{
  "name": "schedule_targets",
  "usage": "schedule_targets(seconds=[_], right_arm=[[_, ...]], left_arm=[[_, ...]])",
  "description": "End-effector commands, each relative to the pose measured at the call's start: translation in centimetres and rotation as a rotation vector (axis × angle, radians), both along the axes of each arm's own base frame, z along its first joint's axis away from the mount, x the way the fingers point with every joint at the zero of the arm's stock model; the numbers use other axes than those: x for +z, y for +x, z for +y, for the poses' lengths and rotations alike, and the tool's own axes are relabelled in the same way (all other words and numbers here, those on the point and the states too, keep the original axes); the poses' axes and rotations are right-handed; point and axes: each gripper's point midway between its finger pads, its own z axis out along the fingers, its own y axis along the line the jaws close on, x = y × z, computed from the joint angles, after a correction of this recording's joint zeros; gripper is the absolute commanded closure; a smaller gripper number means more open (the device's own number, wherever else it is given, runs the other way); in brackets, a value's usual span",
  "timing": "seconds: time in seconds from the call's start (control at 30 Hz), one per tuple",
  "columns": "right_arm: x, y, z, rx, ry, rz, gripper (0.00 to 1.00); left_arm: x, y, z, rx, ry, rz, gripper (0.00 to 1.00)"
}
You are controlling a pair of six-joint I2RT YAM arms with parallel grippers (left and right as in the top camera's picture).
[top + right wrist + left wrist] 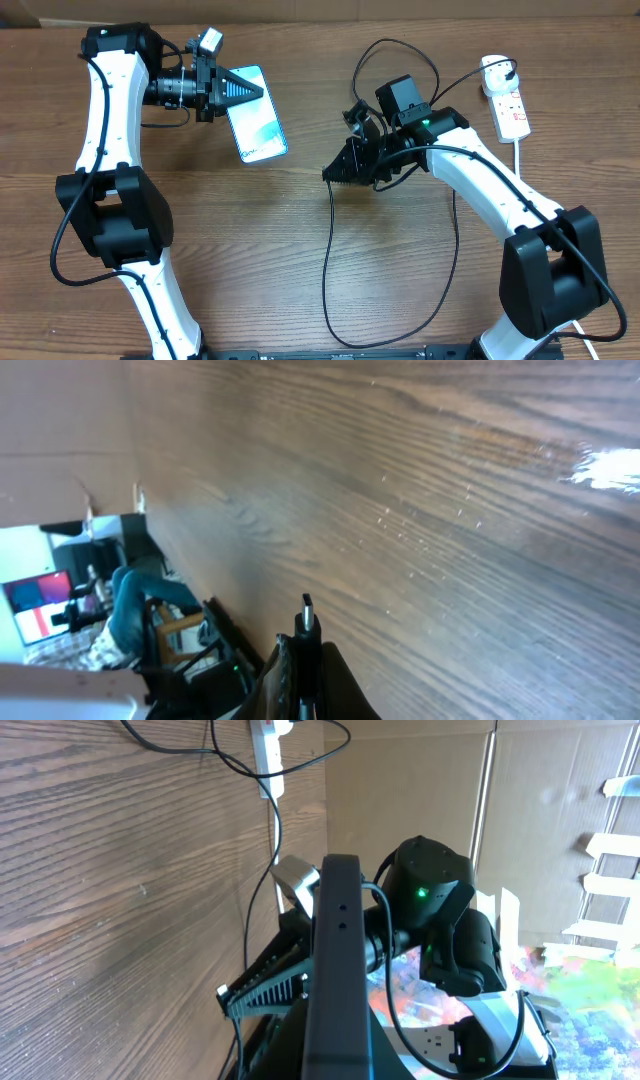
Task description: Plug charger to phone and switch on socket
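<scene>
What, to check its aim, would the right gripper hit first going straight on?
Likely the bare table: beyond the right gripper and its charger tip, only wood shows; the phone lies off that line. Depth unclear.

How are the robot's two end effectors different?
The left end effector grips the phone; the right end effector pinches the charger by its small tip. The left one is at the table's left; the right one is near its middle. Both are shut on something.

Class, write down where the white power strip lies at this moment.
The socket lies at the top right of the overhead view, beyond the right arm, with the charger's white plug at its far end.
</scene>
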Motion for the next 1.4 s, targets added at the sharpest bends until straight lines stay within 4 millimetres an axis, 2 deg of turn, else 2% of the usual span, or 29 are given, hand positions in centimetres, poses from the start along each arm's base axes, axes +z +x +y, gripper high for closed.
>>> schedule_targets(seconds=[0.0,0.23,0.57,0.73,1.13,1.37], right_arm=[[1.3,-0.6,0.6,0.045,0.070,-0.010,0.96],[3.0,-2.2,1.5,0.146,0.198,-0.011,0.96],[3.6,-4.1,1.3,0.219,0.243,0.012,0.96],[4.7,-5.2,1.5,0.265,0.320,0.020,0.96],[6.2,-5.6,2.0,0.287,0.416,0.024,0.96],[7.6,-5.6,1.3,0.274,0.417,-0.005,0.96]], left_arm=[[1.2,0.0,-0.5,0.004,-0.031,-0.004,0.96],[1.2,0.0,-0.4,0.001,-0.027,-0.017,0.96],[1.2,0.2,-0.4,0.001,-0.026,-0.035,0.96],[1.2,0.6,-0.4,0.002,-0.028,-0.067,0.96],[1.4,0.8,-0.4,0.014,-0.041,-0.040,0.96],[1.8,1.0,-0.5,0.017,-0.064,-0.051,0.96]])
